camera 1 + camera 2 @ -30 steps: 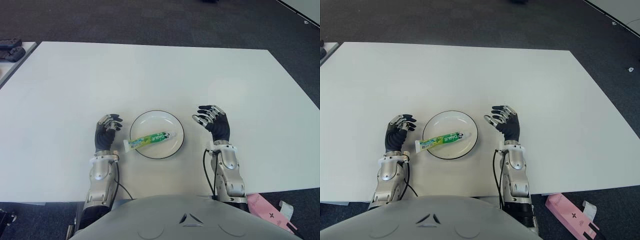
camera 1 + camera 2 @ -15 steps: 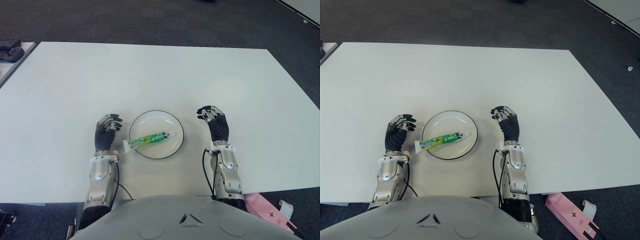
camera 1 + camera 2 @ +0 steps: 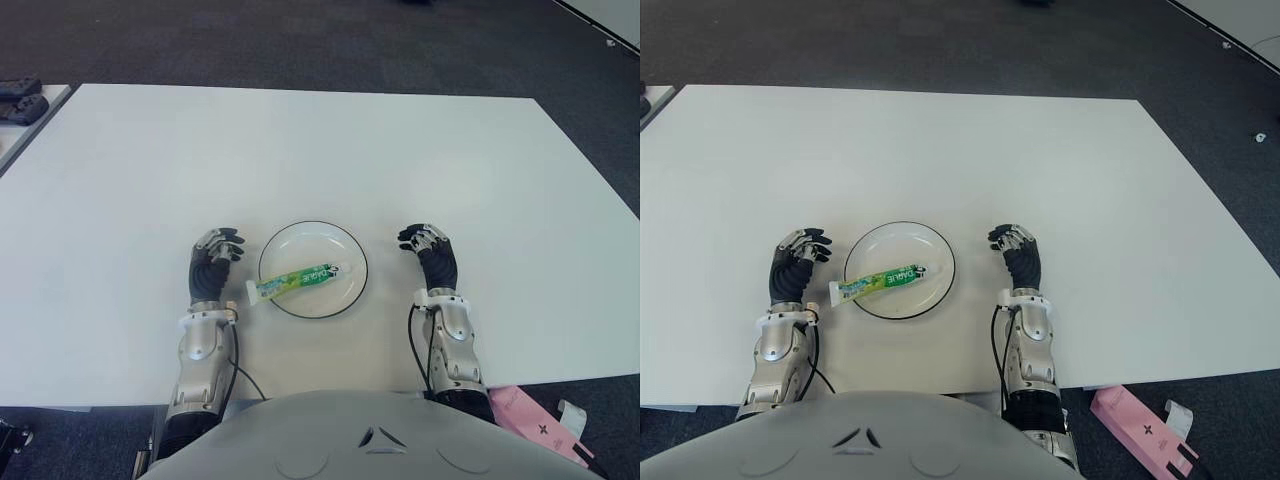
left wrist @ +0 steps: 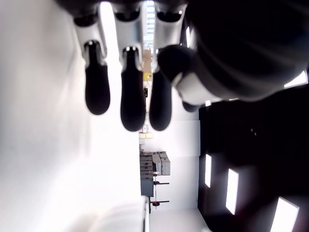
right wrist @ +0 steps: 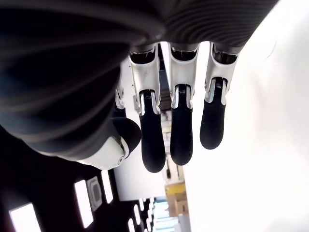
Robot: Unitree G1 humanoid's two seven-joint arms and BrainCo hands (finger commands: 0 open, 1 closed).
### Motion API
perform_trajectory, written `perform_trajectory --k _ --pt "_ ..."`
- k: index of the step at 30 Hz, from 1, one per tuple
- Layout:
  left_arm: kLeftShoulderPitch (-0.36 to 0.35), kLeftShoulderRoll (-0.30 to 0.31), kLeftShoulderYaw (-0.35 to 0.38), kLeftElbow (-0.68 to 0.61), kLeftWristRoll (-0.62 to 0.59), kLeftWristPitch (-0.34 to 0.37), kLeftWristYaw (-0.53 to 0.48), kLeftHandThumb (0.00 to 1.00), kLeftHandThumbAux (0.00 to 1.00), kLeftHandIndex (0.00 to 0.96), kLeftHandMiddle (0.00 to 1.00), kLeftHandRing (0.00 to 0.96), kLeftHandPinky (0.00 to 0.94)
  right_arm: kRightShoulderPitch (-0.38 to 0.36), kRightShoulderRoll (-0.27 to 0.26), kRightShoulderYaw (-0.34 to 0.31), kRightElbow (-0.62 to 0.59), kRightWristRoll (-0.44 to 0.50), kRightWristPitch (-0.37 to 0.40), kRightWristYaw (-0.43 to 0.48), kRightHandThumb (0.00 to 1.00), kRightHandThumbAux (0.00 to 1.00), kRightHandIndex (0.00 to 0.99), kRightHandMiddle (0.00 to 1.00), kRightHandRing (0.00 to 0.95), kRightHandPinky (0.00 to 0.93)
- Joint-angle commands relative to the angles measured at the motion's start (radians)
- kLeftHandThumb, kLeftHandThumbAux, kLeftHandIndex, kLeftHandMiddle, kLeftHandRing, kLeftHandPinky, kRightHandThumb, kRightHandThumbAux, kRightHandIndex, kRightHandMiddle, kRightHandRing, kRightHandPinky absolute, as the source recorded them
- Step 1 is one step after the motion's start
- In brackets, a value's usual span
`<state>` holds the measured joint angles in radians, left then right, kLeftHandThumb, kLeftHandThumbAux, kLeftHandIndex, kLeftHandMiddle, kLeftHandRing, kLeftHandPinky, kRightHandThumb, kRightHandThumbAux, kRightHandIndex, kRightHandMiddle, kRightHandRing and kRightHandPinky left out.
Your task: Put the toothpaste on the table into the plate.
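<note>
The green-and-white toothpaste tube lies across our round white black-rimmed plate, its tail poking over the left rim. Our left hand shows beside it, fingers loose, holding nothing; right of the plate, our right hand likewise empty.

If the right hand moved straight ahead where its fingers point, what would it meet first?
Probably nothing: the right hand points up the bare table, beside the plate. Height above the table is unclear.
</note>
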<state>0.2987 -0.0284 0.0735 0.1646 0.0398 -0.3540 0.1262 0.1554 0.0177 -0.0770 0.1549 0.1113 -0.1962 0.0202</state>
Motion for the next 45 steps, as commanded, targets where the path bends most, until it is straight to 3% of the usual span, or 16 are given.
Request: perform_trajectory --k 1,15,29,45 --pt "0.015 -0.002 0.005 0.022 -0.002 0.029 0.002 0.832 0.681 0.393 0.491 0.559 0.534 -0.017 -0.005 -0.002 0.042 -0.024 -0.023 -0.007 0.703 0.731 0.429 0.502 0.492 0.489" --pt "0.014 -0.003 0.005 0.026 -0.003 0.016 0.003 0.832 0.682 0.388 0.495 0.556 0.531 -0.03 -0.01 0.016 0.111 -0.068 -0.049 -0.011 0.701 0.731 0.43 0.502 0.477 0.461" --pt "0.014 -0.006 -0.004 0.014 -0.001 0.039 -0.003 0.832 0.682 0.391 0.491 0.553 0.529 -0.013 -0.021 0.047 0.096 -0.11 0.001 -0.01 0.704 0.733 0.429 0.48 0.465 0.465" --pt "0.016 0.002 -0.019 0.012 -0.005 0.043 -0.021 0.832 0.681 0.402 0.484 0.554 0.539 0.019 -0.025 0.08 0.079 -0.159 -0.01 -0.028 0.712 0.734 0.431 0.503 0.488 0.492"
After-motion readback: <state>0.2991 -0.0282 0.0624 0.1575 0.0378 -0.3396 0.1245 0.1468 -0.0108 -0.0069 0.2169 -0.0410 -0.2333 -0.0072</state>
